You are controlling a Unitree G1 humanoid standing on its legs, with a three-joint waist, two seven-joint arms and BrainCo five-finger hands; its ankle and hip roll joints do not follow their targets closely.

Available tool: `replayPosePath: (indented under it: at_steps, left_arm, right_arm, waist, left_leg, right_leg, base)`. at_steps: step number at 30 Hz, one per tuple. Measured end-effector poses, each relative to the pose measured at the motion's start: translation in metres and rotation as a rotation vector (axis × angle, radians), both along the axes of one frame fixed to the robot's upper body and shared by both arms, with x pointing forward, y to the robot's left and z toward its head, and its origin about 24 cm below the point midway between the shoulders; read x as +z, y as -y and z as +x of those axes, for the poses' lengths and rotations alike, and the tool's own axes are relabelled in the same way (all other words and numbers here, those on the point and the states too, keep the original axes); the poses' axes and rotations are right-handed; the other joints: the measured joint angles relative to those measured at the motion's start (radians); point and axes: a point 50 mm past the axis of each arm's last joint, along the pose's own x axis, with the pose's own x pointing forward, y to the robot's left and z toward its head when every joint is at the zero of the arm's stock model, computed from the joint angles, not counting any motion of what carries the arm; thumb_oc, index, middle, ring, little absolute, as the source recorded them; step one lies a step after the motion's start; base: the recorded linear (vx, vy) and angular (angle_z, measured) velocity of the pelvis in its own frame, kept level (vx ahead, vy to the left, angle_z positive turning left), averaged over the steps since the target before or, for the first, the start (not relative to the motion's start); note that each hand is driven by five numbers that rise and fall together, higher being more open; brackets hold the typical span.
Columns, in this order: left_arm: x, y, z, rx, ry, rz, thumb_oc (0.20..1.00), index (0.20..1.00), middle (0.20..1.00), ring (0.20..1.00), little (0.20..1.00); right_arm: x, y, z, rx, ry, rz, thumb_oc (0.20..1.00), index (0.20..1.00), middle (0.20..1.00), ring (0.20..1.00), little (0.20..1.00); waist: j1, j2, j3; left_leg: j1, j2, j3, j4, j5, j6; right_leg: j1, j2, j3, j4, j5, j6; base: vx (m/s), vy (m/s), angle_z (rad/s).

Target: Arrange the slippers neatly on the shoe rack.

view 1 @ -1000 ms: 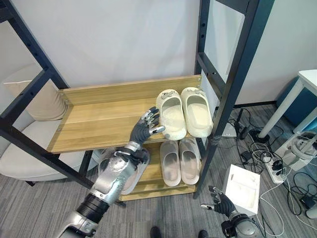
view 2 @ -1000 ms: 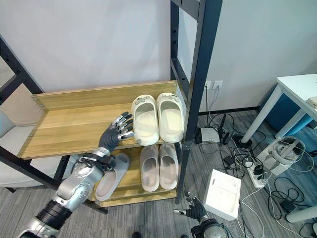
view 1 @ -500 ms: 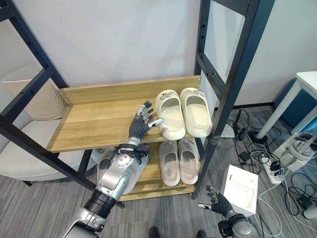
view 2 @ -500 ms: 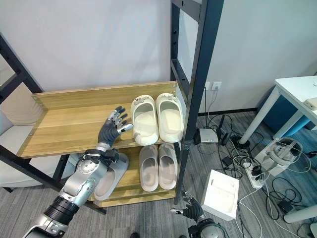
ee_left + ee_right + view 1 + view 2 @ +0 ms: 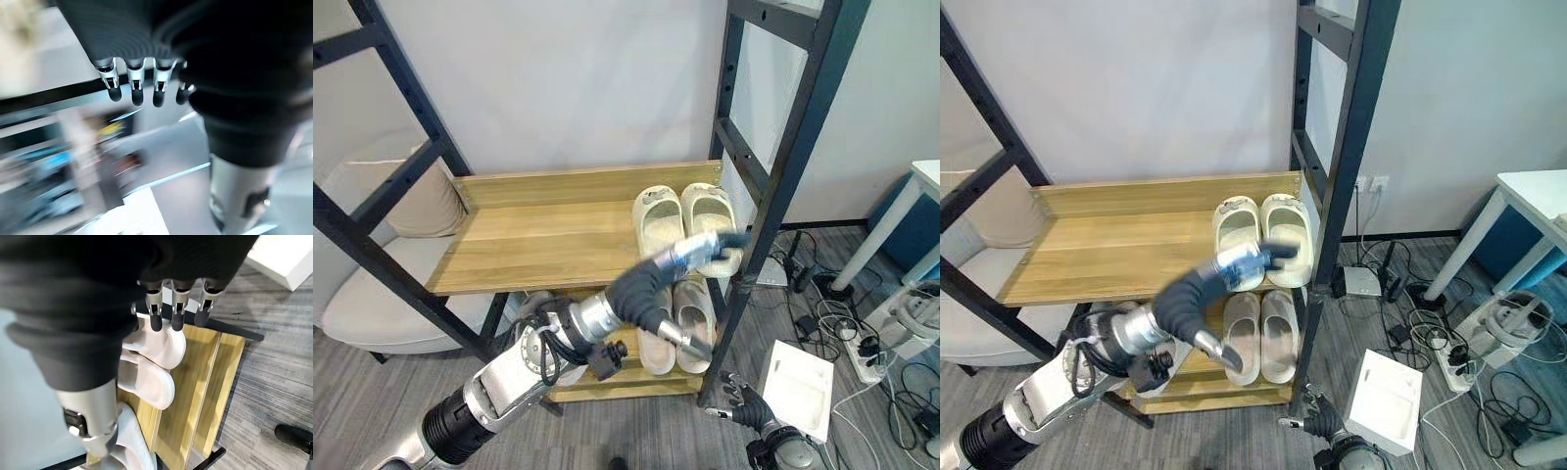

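The left robot hand (image 5: 651, 284) appears as a motion-blurred streak across the middle of the left eye view, in front of the shoe rack; in its own wrist view its dark-tipped fingers (image 5: 134, 90) hang straight in a row with nothing between them, so it is open and empty. The right robot hand (image 5: 740, 403) sits at the lower right of the left eye view, low over the grey wood-grain floor (image 5: 656, 431), fingers spread and holding nothing; in its wrist view the fingers (image 5: 177, 313) point straight toward the lower shelf.

Behind the left robot hand, a pair of cream rubber slippers (image 5: 690, 220) lies side by side at the right end of the light wooden upper shelf (image 5: 538, 235) of the black metal-framed shoe rack (image 5: 793, 127). Directly below, on the lower shelf (image 5: 200, 396), a pair of pale pink slippers (image 5: 1261, 333) rests side by side, toes toward the wall. A pale grey slipper (image 5: 530, 308) shows to the left on that lower shelf, partly hidden by the arm.

At the left edge of the frame stands a white cushioned chair (image 5: 372, 304) with a beige pillow (image 5: 426, 201). At lower right a flat white box (image 5: 798, 377) lies on the floor.
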Motion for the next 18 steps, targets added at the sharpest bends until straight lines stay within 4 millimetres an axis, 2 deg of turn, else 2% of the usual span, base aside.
replayPosePath:
  at_steps: [1,2,3,4,5,6,8,9,12,13,14,18]
  left_arm:
    - [-0.030,-0.008,-0.001,0.066,-0.113,0.031,1.000,1.000,1.000,1.000,1.000]
    - [-0.051,-0.017,-0.005,0.094,-0.178,0.108,1.000,1.000,1.000,1.000,1.000]
    - [-0.058,-0.021,-0.006,0.103,-0.191,0.145,1.000,1.000,1.000,1.000,1.000]
    - [-0.091,-0.039,-0.019,0.163,-0.268,0.260,1.000,1.000,1.000,1.000,1.000]
    - [-0.107,-0.048,-0.025,0.195,-0.314,0.314,1.000,1.000,1.000,1.000,1.000]
    - [-0.130,-0.058,-0.038,0.218,-0.385,0.423,1.000,1.000,1.000,1.000,1.000]
    - [-0.153,-0.070,-0.048,0.286,-0.439,0.476,1.000,1.000,1.000,1.000,1.000]
    - [-0.186,-0.081,-0.064,0.379,-0.562,0.571,1.000,1.000,1.000,1.000,1.000]
    - [-0.204,-0.086,-0.074,0.561,-0.652,0.529,1.000,1.000,1.000,1.000,1.000]
    - [-0.221,-0.085,-0.077,0.729,-0.749,0.477,1.000,1.000,1.000,1.000,1.000]
    - [-0.230,-0.082,-0.080,0.813,-0.805,0.469,1.000,1.000,1.000,1.000,1.000]
    - [-0.230,-0.086,-0.075,1.007,-0.881,0.313,1.000,1.000,1.000,1.000,1.000]
  right_arm:
    - [0.001,0.004,0.001,0.005,0.001,-0.009,1.000,1.000,1.000,1.000,1.000]
    - [0.001,0.006,0.000,0.005,0.000,-0.016,1.000,1.000,1.000,1.000,1.000]
    - [0.001,0.007,0.000,0.005,0.000,-0.018,1.000,1.000,1.000,1.000,1.000]
    - [0.002,0.011,0.001,0.007,-0.001,-0.032,1.000,1.000,1.000,1.000,1.000]
    - [0.002,0.013,0.001,0.007,0.001,-0.037,1.000,1.000,1.000,1.000,1.000]
    - [0.002,0.017,0.000,0.002,-0.004,-0.047,1.000,1.000,1.000,1.000,1.000]
    - [0.003,0.019,0.001,0.000,0.001,-0.050,1.000,1.000,1.000,1.000,1.000]
    - [0.004,0.019,0.003,-0.015,0.008,-0.045,1.000,1.000,1.000,1.000,1.000]
    - [0.005,0.015,0.008,-0.039,0.027,-0.030,1.000,1.000,1.000,1.000,1.000]
    - [0.005,0.013,0.008,-0.054,0.032,-0.032,1.000,1.000,1.000,1.000,1.000]
    - [0.005,0.009,0.010,-0.063,0.039,-0.022,1.000,1.000,1.000,1.000,1.000]
    - [0.006,0.009,0.011,-0.115,0.049,-0.019,1.000,1.000,1.000,1.000,1.000]
  waist:
    - [-0.004,0.012,-0.004]
    - [-0.005,0.011,-0.003]
    - [-0.005,0.010,-0.002]
    - [-0.004,0.007,0.000]
    - [-0.008,0.011,-0.002]
    - [-0.005,-0.002,0.005]
    - [-0.003,-0.003,0.007]
    - [-0.001,-0.014,0.010]
    - [0.000,-0.026,0.013]
    - [-0.001,-0.029,0.013]
    - [-0.002,-0.038,0.011]
    - [-0.001,-0.043,0.015]
  left_leg:
    - [0.003,0.001,0.001,0.000,0.000,0.000]
    - [0.002,0.002,0.001,0.000,0.000,-0.001]
    - [0.001,0.003,0.001,0.000,0.000,-0.001]
    - [0.000,0.006,0.004,0.000,0.000,-0.001]
    - [0.001,0.006,0.005,0.000,0.000,-0.002]
    - [-0.001,0.007,0.004,0.000,0.000,-0.002]
    - [0.002,0.006,0.007,0.000,-0.001,-0.003]
    - [0.003,0.005,0.008,0.000,0.001,-0.004]
    - [0.003,0.003,0.006,0.000,0.001,-0.004]
    - [0.005,0.000,0.003,0.000,0.003,0.000]
    - [0.005,0.002,-0.001,0.000,0.004,0.001]
    - [0.004,0.003,-0.005,0.000,0.004,0.001]
  right_leg:
    - [-0.002,0.000,0.002,0.000,-0.002,-0.003]
    - [-0.004,0.002,0.002,0.000,-0.011,-0.018]
    - [-0.004,0.002,0.002,0.000,-0.011,-0.018]
    - [-0.008,0.005,0.005,0.000,-0.011,-0.018]
    - [-0.008,0.006,0.007,0.000,-0.011,-0.019]
    - [-0.008,0.007,0.004,0.000,-0.012,-0.020]
    - [-0.007,0.006,0.008,0.000,-0.013,-0.020]
    - [-0.005,0.004,0.006,0.000,-0.011,-0.017]
    - [-0.004,0.003,0.006,0.000,-0.011,-0.014]
    - [0.001,0.001,0.003,0.000,-0.012,-0.011]
    - [0.001,0.002,-0.002,0.000,-0.013,-0.010]
    - [0.004,0.004,-0.013,0.000,-0.015,-0.008]
  base:
    - [0.00,0.000,0.00]
    - [0.00,-0.009,-0.03]
    - [0.00,-0.004,-0.05]
    - [0.01,-0.002,-0.06]
    - [0.02,0.000,-0.04]
    - [0.00,0.000,0.00]
    - [0.00,0.000,0.00]
    - [0.00,0.000,0.00]
    - [0.00,0.000,0.00]
    - [0.00,-0.019,0.09]
    - [0.00,-0.021,0.10]
    - [-0.01,-0.012,0.05]
